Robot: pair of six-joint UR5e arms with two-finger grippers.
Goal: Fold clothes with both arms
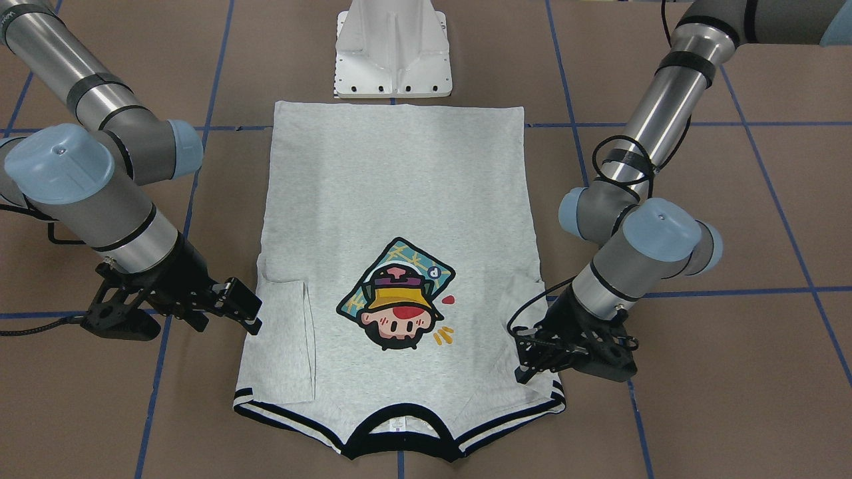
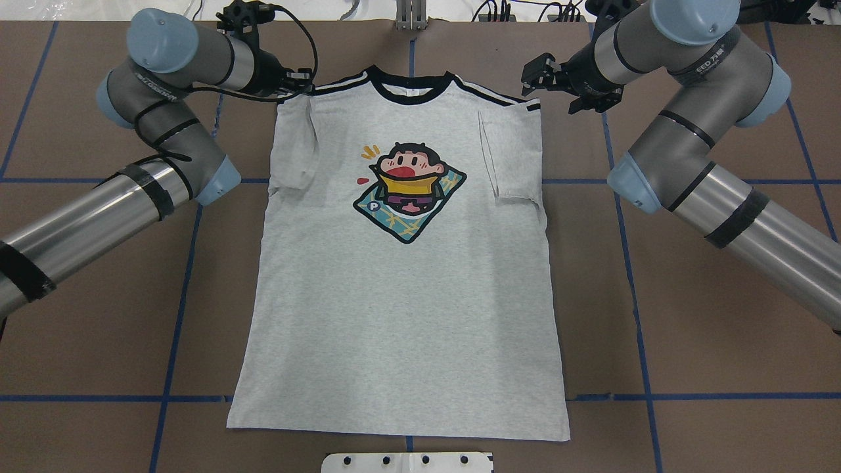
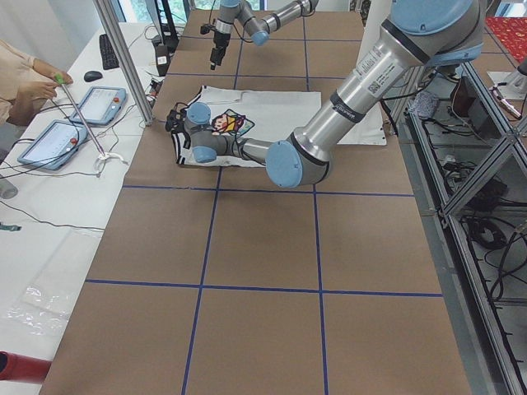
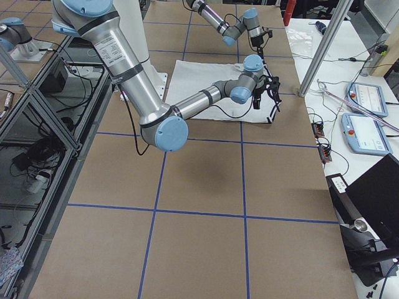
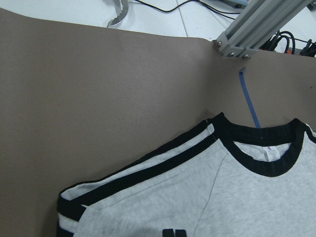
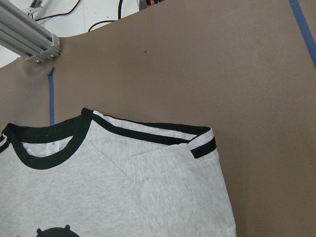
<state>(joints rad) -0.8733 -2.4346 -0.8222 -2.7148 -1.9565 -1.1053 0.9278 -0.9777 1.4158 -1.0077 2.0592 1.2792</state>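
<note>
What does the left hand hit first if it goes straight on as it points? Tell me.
The T-shirt: the left hand points down and inward at its striped shoulder, holding the sleeve it is still folding in. It would probably meet that cloth first, though its height above the cloth is unclear.

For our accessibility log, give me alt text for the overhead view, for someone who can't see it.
A grey cartoon-print T-shirt lies flat, print up, one sleeve folded in and the other being folded in, on a brown table. The left pincer is at one shoulder corner; the right pincer is just beside the other.
</note>
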